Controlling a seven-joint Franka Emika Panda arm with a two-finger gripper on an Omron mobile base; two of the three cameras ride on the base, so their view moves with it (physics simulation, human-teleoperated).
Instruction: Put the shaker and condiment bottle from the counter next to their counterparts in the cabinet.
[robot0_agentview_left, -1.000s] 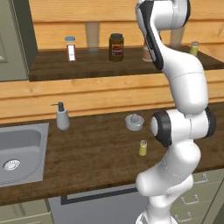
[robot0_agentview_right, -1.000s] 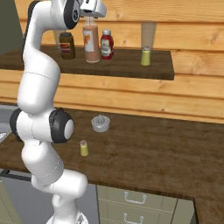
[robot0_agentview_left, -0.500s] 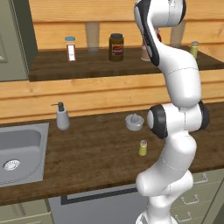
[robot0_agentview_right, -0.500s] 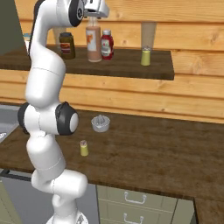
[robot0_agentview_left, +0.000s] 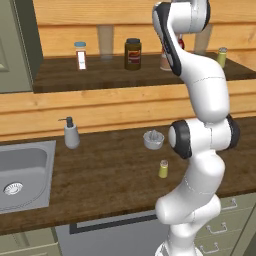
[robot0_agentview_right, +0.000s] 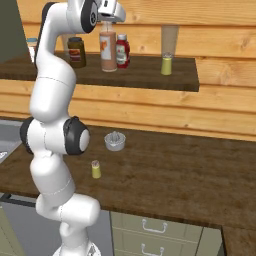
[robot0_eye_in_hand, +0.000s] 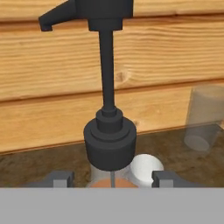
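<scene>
The white arm rose fully extended to the upper left of the right base view, its two-finger gripper (robot0_agentview_right: 108, 22) set over the tall clear condiment bottle of orange sauce (robot0_agentview_right: 107, 50) with fingers either side of the neck, though whether they pinched it was unclear. The bottle stood upright on the dark brown shelf board of the light-wood cabinet (robot0_agentview_right: 145, 75), just beside the squat red sauce bottle (robot0_agentview_right: 122, 51), with its black pump top (robot0_eye_in_hand: 107, 57) filling the hand view's centre. The small yellow-green silver-capped shaker (robot0_agentview_right: 95, 169) stood on the dark wood-grain counter (robot0_agentview_right: 190, 180), lower left of centre, near a grey ribbed juicer (robot0_agentview_right: 115, 141).
</scene>
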